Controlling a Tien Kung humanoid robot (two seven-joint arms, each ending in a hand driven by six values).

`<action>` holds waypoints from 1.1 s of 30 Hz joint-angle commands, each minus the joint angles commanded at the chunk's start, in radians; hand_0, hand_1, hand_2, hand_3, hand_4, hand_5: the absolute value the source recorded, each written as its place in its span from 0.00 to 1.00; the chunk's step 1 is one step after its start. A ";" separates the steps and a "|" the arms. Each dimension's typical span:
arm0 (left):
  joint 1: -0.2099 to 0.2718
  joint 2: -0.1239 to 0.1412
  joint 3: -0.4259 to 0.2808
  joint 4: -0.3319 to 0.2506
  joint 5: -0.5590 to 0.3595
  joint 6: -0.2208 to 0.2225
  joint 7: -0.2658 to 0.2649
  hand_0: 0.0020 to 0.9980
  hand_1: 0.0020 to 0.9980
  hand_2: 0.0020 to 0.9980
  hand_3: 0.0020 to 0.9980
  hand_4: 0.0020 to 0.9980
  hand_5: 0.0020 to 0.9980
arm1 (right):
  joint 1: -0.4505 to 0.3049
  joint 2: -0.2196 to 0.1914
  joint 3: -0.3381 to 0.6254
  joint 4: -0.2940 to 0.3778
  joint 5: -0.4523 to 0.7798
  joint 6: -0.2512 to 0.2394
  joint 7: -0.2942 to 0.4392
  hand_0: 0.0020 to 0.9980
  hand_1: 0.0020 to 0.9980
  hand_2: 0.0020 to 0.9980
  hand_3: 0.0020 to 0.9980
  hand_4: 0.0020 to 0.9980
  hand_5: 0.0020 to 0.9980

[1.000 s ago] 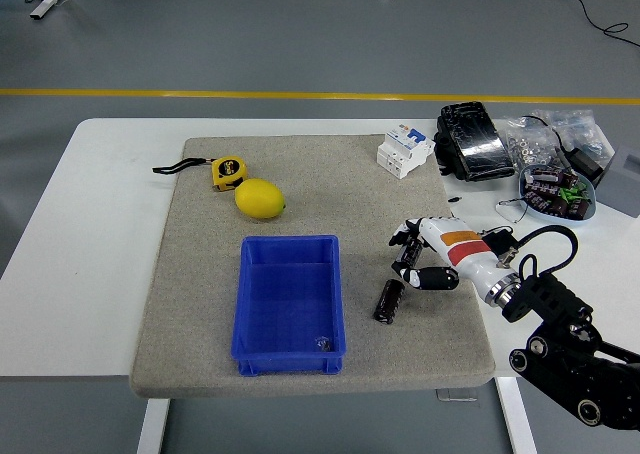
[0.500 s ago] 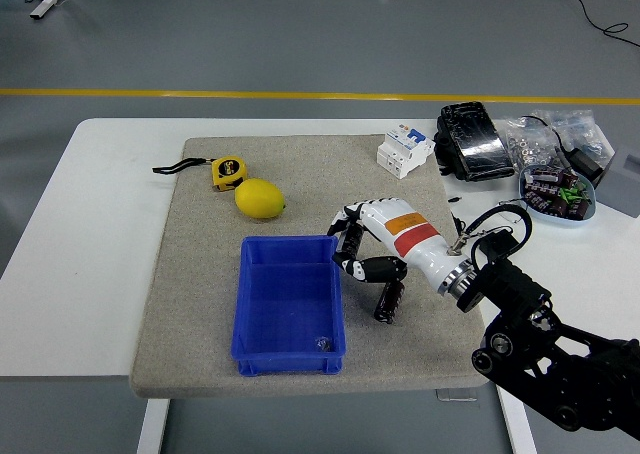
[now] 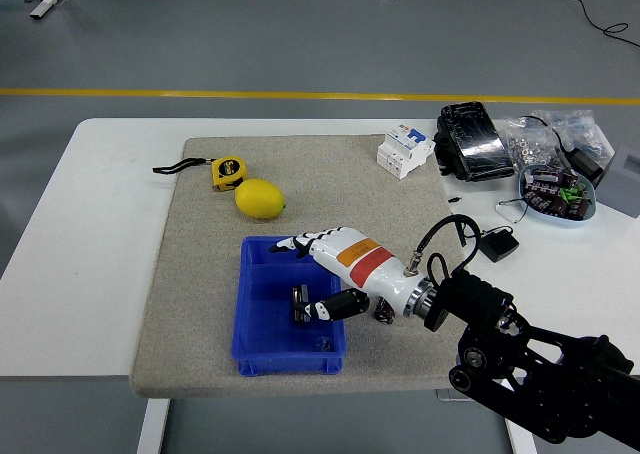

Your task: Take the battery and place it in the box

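Note:
The battery (image 3: 383, 313) is a dark cylinder lying on the grey mat (image 3: 200, 304), just right of the blue box (image 3: 262, 359). My forearm covers most of it. My right hand (image 3: 300, 274), white with an orange and red band, reaches left over the box's open top. Its fingers are spread above the box's far rim, the thumb points down inside, and it holds nothing. The left arm is out of view.
A lemon (image 3: 260, 198) and a yellow tape measure (image 3: 227, 172) lie at the mat's back left. A white circuit breaker (image 3: 404, 151), a black pouch (image 3: 474, 141), bags of parts and a bowl (image 3: 556, 194) crowd the back right. A small clear thing (image 3: 321, 343) lies in the box.
My right hand has swept left from beside the battery to over the blue box. The battery has stayed on the mat where it was.

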State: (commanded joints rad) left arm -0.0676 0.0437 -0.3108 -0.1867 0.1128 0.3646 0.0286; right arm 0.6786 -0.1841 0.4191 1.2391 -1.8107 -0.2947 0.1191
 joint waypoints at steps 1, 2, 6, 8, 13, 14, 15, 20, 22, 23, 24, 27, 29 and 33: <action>0.000 0.000 0.000 0.000 0.000 0.000 0.000 0.61 0.63 0.71 0.59 0.65 0.61 | 0.000 -0.001 0.003 -0.001 0.001 0.001 0.001 0.72 0.75 0.88 0.97 0.97 0.21; 0.000 0.000 0.000 0.000 0.001 0.000 0.000 0.61 0.62 0.70 0.59 0.65 0.61 | 0.000 -0.001 0.005 -0.001 0.000 0.001 0.002 0.73 0.76 0.90 0.99 0.98 0.23; 0.001 0.001 -0.005 0.000 0.008 0.001 0.002 0.61 0.62 0.70 0.59 0.65 0.61 | -0.007 -0.008 0.028 0.002 -0.005 0.002 -0.001 0.73 0.76 0.90 0.99 0.98 0.23; 0.001 0.001 -0.005 0.001 0.007 0.001 0.002 0.61 0.62 0.70 0.59 0.65 0.61 | -0.016 -0.017 0.049 0.006 -0.013 0.002 -0.004 0.72 0.74 0.88 0.97 0.99 0.24; -0.001 0.001 -0.002 0.001 0.003 0.002 0.000 0.61 0.62 0.70 0.59 0.65 0.61 | -0.046 -0.053 0.115 0.021 -0.033 0.000 -0.020 0.72 0.74 0.88 0.97 0.99 0.24; -0.002 0.001 -0.001 0.001 0.001 0.002 0.000 0.61 0.62 0.70 0.59 0.65 0.61 | -0.053 -0.060 0.127 0.025 -0.036 -0.002 -0.022 0.69 0.72 0.84 0.92 0.99 0.24; -0.002 0.001 0.000 0.001 -0.002 0.002 -0.001 0.61 0.62 0.70 0.59 0.65 0.61 | -0.062 -0.070 0.142 0.032 -0.040 -0.007 -0.023 0.69 0.72 0.84 0.92 0.99 0.24; -0.002 0.000 0.003 0.001 -0.007 0.001 -0.002 0.61 0.62 0.70 0.59 0.65 0.61 | -0.128 -0.108 0.225 0.062 -0.054 -0.027 -0.033 0.67 0.71 0.82 0.88 0.99 0.24; -0.001 0.000 0.004 0.001 -0.009 0.001 -0.003 0.61 0.62 0.70 0.59 0.65 0.61 | -0.153 -0.113 0.244 0.069 -0.050 -0.035 -0.038 0.67 0.71 0.82 0.88 0.99 0.24; -0.001 0.000 0.002 0.001 -0.007 0.001 -0.002 0.61 0.62 0.70 0.59 0.65 0.61 | -0.172 -0.116 0.255 0.074 -0.050 -0.039 -0.039 0.67 0.71 0.82 0.88 0.99 0.24; 0.000 0.000 0.000 0.002 -0.004 0.001 -0.001 0.61 0.62 0.70 0.59 0.65 0.61 | -0.188 -0.117 0.263 0.078 -0.054 -0.043 -0.039 0.67 0.71 0.82 0.88 0.99 0.24; 0.000 -0.001 -0.004 0.002 0.002 0.001 0.001 0.61 0.62 0.70 0.59 0.65 0.61 | -0.227 -0.116 0.276 0.081 -0.065 -0.060 -0.035 0.67 0.71 0.81 0.86 0.99 0.24; 0.000 -0.002 -0.006 0.002 0.006 0.002 0.003 0.61 0.62 0.70 0.59 0.65 0.61 | -0.247 -0.111 0.283 0.076 -0.066 -0.078 -0.029 0.67 0.71 0.81 0.86 0.99 0.24; 0.000 -0.003 -0.008 0.001 0.011 0.002 0.005 0.61 0.62 0.70 0.59 0.65 0.61 | -0.288 -0.094 0.300 0.053 -0.059 -0.135 -0.013 0.67 0.70 0.80 0.85 0.99 0.24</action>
State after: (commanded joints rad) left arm -0.0678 0.0411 -0.3193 -0.1854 0.1235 0.3667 0.0332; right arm 0.3907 -0.2785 0.7190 1.2925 -1.8699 -0.4294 0.1057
